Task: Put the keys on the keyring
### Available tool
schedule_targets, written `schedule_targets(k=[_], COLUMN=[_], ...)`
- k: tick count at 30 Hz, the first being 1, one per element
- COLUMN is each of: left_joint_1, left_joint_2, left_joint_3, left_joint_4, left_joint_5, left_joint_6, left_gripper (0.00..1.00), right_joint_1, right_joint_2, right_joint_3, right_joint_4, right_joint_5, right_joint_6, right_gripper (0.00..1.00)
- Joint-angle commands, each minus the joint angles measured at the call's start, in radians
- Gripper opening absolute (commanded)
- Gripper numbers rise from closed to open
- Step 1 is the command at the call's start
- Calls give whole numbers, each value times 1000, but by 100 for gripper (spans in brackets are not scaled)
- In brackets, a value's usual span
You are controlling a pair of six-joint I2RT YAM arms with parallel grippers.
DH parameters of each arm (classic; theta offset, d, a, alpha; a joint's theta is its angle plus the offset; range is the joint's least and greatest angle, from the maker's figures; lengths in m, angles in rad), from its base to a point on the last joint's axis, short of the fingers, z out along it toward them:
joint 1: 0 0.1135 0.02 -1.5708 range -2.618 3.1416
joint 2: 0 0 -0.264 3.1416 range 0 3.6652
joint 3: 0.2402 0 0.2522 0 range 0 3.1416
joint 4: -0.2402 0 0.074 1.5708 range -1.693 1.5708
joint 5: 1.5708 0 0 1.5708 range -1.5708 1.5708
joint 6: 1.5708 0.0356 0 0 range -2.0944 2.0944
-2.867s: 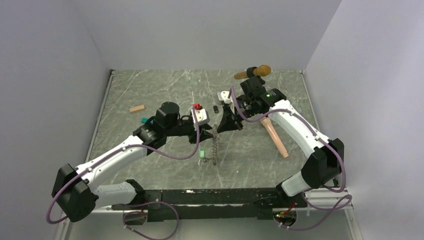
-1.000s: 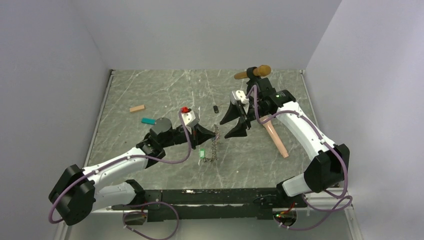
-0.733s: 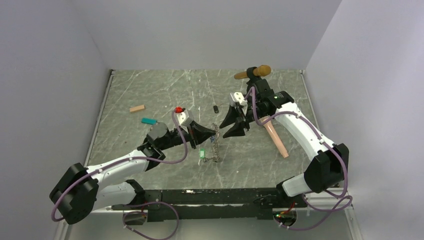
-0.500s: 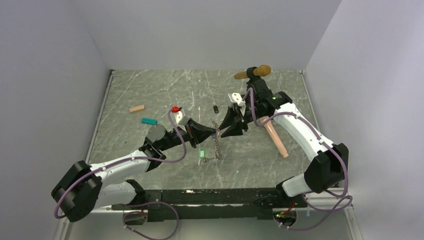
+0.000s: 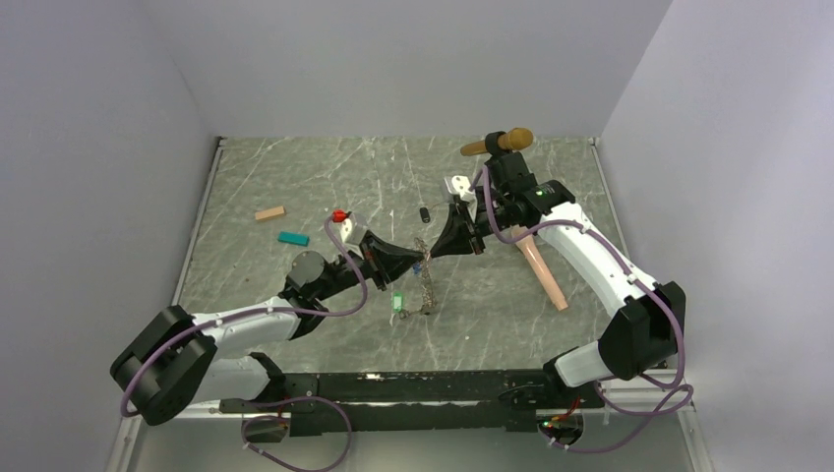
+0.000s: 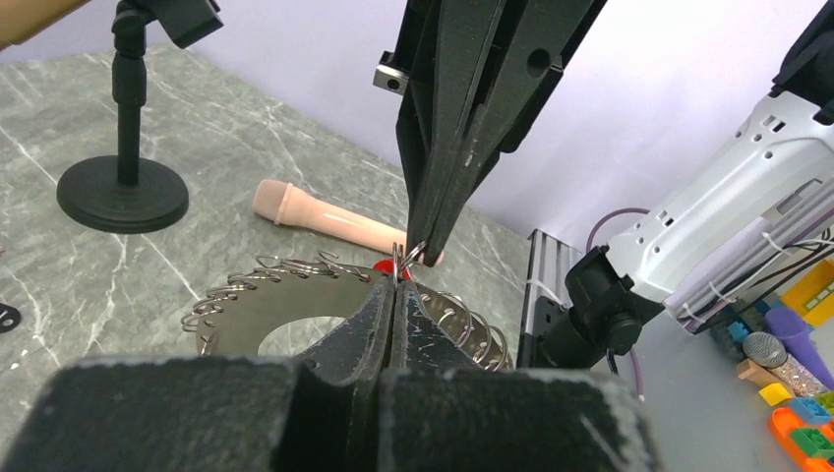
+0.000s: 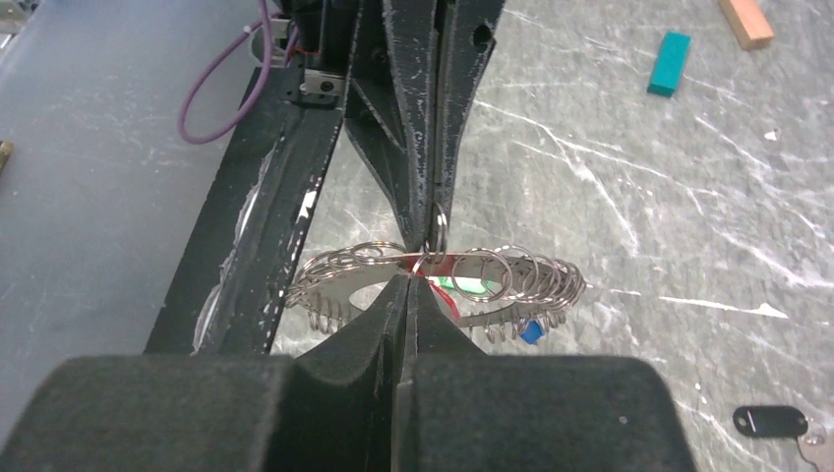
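Observation:
The keyring [image 5: 426, 287] is a flat metal ring edged with wire loops, and it hangs mid-table between both arms. My left gripper [image 5: 417, 260] is shut on a small wire loop at its top rim. The right gripper [image 5: 434, 253] meets it tip to tip and is shut on the same spot. In the left wrist view my gripper [image 6: 396, 283] pinches the loop above the keyring [image 6: 295, 320], with the right fingers [image 6: 433, 211] coming down onto it. The right wrist view shows the keyring [image 7: 511, 270] carrying a red tag and a blue tag [image 7: 531, 332], with a green tag on the table below.
A key with a black tag [image 5: 424, 213] lies loose behind the grippers. A pink microphone [image 5: 542, 269] lies to the right, and a black stand [image 5: 497, 147] with a brown microphone is at the back. A teal block [image 5: 292, 238] and a tan block [image 5: 269, 212] lie at the left.
The right gripper has opened and shut again at the keyring's top. The left gripper has turned and shut, and the keyring has shifted slightly.

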Motion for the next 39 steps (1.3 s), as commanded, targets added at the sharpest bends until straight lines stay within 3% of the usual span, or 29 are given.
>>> schedule_targets(k=[1, 21, 33, 39], left_joint_1=[-2, 12, 46, 53], left_joint_2=[20, 64, 78, 38], left_joint_3=[2, -6, 45, 78], left_joint_4=[186, 319, 207, 56], left_joint_5=[10, 34, 288, 335], left_joint_6=[-67, -117, -9, 84], left_gripper=[0, 0, 0, 0], right_joint_1=[3, 70, 13, -6], right_joint_2=[-17, -11, -24, -29], right_joint_3=[-6, 3, 32, 28], right_joint_4=[90, -80, -89, -67], right_joint_5=[36, 42, -88, -122], right_joint_6=[62, -162, -104, -61], right_gripper=[2, 0, 34, 36])
